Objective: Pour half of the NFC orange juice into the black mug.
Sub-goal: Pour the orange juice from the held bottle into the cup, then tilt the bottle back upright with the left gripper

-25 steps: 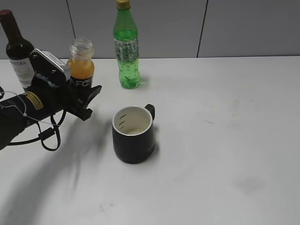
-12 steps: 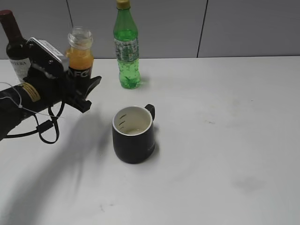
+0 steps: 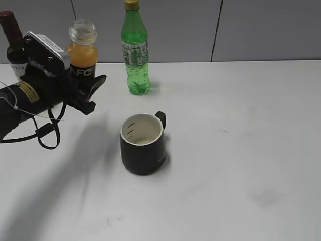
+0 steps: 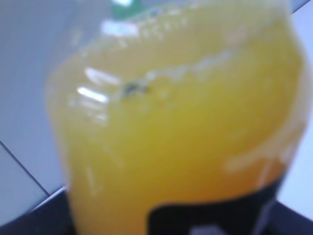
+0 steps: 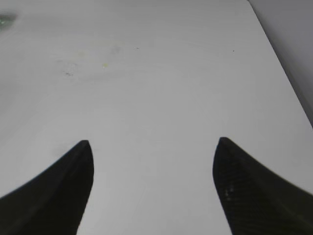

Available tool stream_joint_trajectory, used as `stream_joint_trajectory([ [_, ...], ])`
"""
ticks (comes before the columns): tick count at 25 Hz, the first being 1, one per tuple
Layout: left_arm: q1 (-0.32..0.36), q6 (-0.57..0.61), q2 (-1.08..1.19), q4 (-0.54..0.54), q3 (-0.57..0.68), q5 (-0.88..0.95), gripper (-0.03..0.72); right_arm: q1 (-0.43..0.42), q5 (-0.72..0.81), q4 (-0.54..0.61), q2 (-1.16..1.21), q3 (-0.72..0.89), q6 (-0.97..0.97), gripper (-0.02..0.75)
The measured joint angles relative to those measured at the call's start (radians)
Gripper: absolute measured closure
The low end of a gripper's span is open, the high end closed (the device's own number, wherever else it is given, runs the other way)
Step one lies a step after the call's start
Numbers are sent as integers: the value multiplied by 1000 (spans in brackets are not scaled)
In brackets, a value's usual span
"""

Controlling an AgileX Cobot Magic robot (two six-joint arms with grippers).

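up at the far left of the white tabletop (image 3: pixel 241 150), the left gripper (image 3: pixel 88 93) is pinched around the small clear plastic bottle of nfc orange juice (image 3: pixel 83 55), its black fingers (image 3: pixel 96 83) clamped at the black label. the bottle hangs upright, clear of the table surface, with its wide threaded neck uncapped and open at the top. juice fills it up to the shoulder. from the left wrist view the orange juice bottle (image 4: pixel 181 132) fills nearly the whole picture, blurred, with the top edge of the black label at the bottom and bubbles along the liquid line.

the squat matte black mug with a white interior (image 3: pixel 143 144) stands on the table near the middle, down and to the right of the held bottle and well apart from it. its loop handle points to the back right. the mug is empty.

a tall green plastic soda bottle with a yellow cap (image 3: pixel 135 50) stands upright at the back, right of the juice bottle. a dark wine bottle with a red top (image 3: pixel 15 47) stands at the back left, partly hidden behind the left arm.

the right gripper (image 5: pixel 152 166) shows only in the right wrist view: its two black fingertips (image 5: pixel 63 181) are spread wide apart over bare white table, holding nothing.
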Motion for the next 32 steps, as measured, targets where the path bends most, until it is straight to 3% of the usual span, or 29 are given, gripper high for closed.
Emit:
stream_joint_trajectory([
  [10, -12, 21, 0, -1, -1, 29, 217, 0, 0, 0, 0, 0, 1, 161],
  [32, -12, 327, 33, 6, -34, 42, 217, 0, 0, 0, 0, 0, 0, 161],
])
